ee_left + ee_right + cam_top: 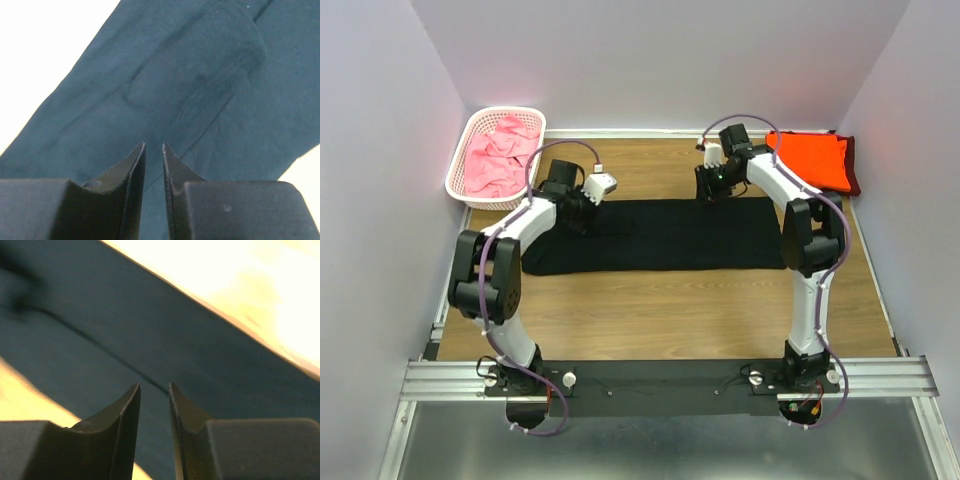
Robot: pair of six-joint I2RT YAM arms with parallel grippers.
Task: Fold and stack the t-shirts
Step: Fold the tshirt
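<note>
A black t-shirt [660, 235] lies flat as a long strip across the middle of the table. My left gripper [582, 220] hovers over its far left end, where a sleeve is folded in. In the left wrist view the shirt [200, 75] fills most of the frame and the gripper [154, 145] has its jaws narrowly parted with nothing between them. My right gripper [710, 197] is over the shirt's far edge, right of centre. In the right wrist view it [154, 385] is narrowly open above the shirt [150, 330] and holds nothing.
A folded bright orange shirt [815, 160] lies on a dark maroon one [853, 172] at the back right corner. A white lattice basket [463, 150] at the back left holds pink shirts [500, 155]. Walls close in the table on three sides.
</note>
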